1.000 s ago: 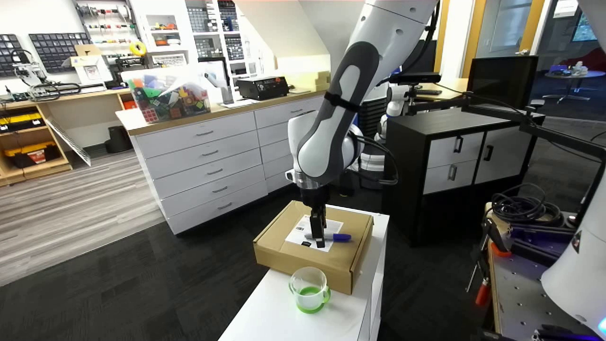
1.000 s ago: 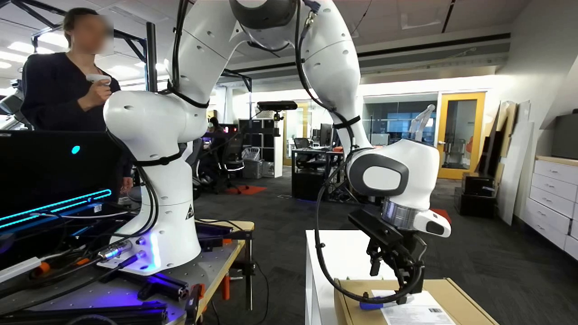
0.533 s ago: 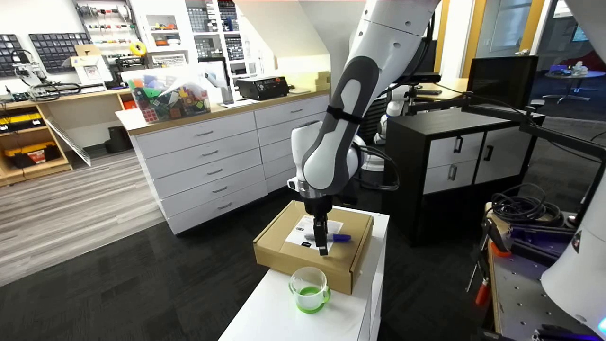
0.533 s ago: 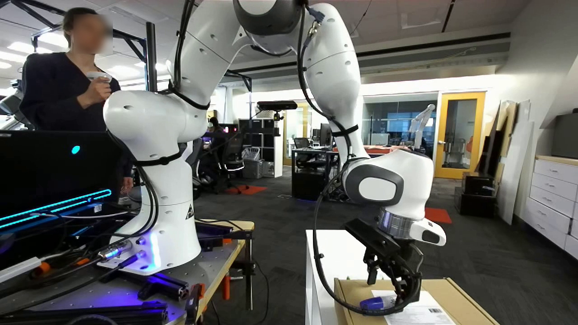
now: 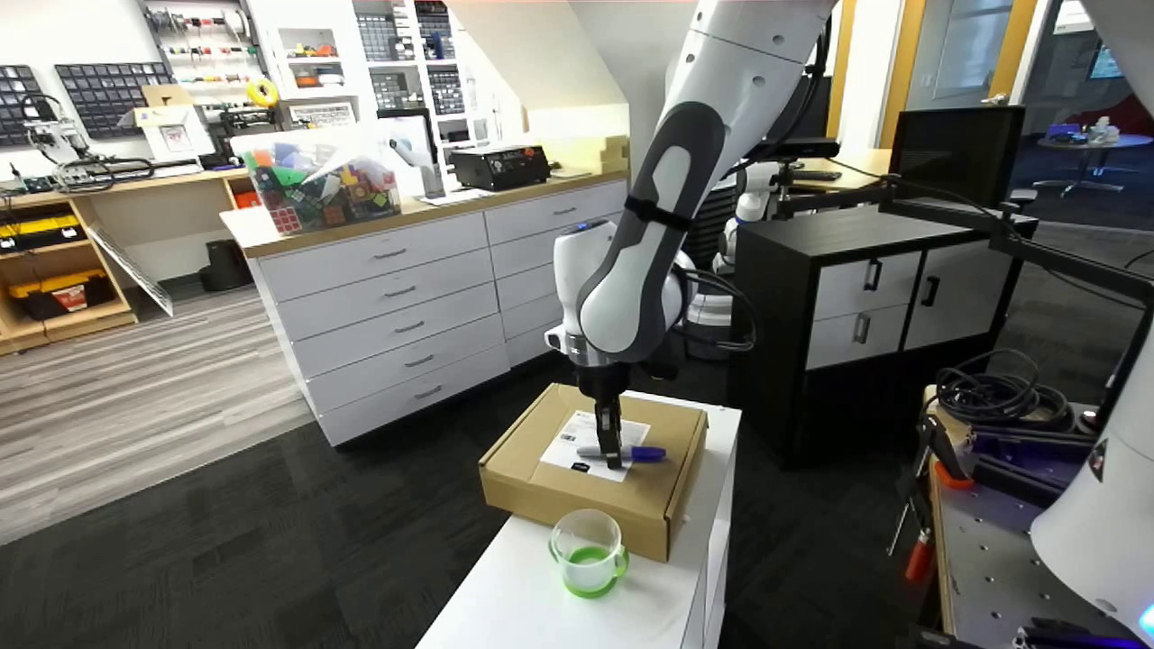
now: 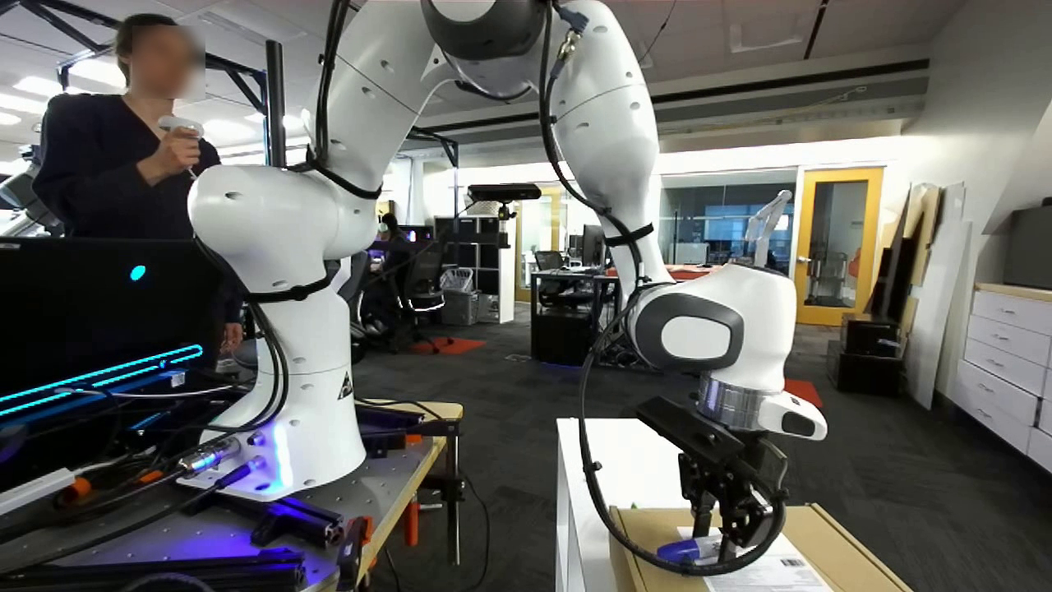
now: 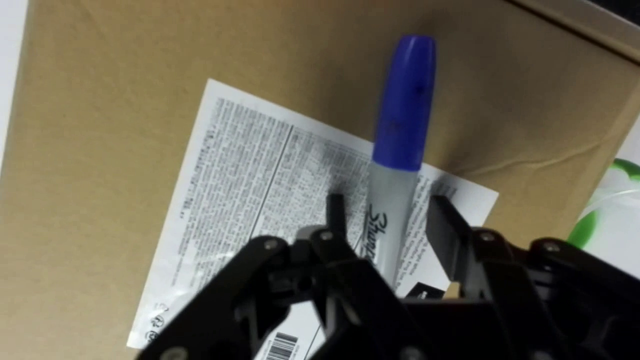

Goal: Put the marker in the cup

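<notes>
The gripper (image 7: 387,217) stands with its jaws apart, one of its fingers (image 7: 450,240) on each side of the marker (image 7: 401,150), a visible gap between each finger and the barrel. Whether the fingertips touch the surface beneath cannot be told. The marker lies on its side on the cardboard box (image 7: 100,165), its long axis crosswise to the line between the fingers. In the wrist view that axis runs nearly up and down, leaning a little right at the top, where the blue cap (image 7: 406,102) points; the grey barrel runs down between the fingers, its lower end hidden by the gripper. In an exterior view the cap (image 5: 647,453) points right, the marker almost level; in an exterior view the cap (image 6: 679,551) points left. The barrel lies over a white printed label (image 7: 225,200), slanted to its edge, and the cap reaches past onto bare cardboard. The clear, green-based cup (image 5: 588,552) stands upright just beside the box on a white cabinet (image 5: 622,622), roughly broadside to the marker. Farther out, a person (image 6: 107,189) in dark clothes holds a white controller (image 6: 182,125).
</notes>
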{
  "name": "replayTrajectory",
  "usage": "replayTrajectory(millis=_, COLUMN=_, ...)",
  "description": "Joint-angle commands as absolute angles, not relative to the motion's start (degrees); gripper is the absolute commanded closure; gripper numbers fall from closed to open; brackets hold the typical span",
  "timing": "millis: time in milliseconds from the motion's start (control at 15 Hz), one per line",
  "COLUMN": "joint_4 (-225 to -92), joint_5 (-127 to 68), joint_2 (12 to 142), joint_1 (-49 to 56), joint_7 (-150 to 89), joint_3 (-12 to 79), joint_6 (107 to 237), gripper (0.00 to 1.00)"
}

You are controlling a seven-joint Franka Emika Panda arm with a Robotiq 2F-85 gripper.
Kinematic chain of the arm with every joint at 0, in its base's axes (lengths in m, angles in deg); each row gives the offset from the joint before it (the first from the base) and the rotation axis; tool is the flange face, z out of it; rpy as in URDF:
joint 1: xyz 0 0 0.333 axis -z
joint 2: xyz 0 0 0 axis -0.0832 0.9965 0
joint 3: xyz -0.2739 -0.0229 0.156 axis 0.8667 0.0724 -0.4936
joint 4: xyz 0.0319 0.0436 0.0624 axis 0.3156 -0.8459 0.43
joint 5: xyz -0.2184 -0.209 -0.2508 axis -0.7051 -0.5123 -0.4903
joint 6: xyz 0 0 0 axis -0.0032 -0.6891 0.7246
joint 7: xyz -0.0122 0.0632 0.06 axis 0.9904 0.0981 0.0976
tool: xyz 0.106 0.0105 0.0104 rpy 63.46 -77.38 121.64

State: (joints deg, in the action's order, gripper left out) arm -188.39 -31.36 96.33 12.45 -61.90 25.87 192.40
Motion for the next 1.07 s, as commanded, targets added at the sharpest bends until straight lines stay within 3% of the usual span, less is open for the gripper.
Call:
replayTrajectory(millis=0, joint_4=-189.09, joint_5=-33.43, joint_2=94.62, joint_1=11.73, joint_7=-59.57, joint_3=26.86, joint_6=192.02, gripper=0.83)
replayTrajectory(millis=200, joint_4=-188.73, joint_5=-34.02, joint_2=94.78, joint_1=11.63, joint_7=-59.25, joint_3=27.12, joint_6=191.65, gripper=1.00)
replayTrajectory(millis=333, joint_4=-188.74, joint_5=-34.38, joint_2=94.56, joint_1=11.48, joint_7=-59.03, joint_3=27.34, joint_6=191.12, gripper=0.96)
replayTrajectory(millis=1000, joint_4=-183.86, joint_5=-35.14, joint_2=91.86, joint_1=9.60, joint_7=-57.87, joint_3=27.95, joint_6=176.85, gripper=0.96)
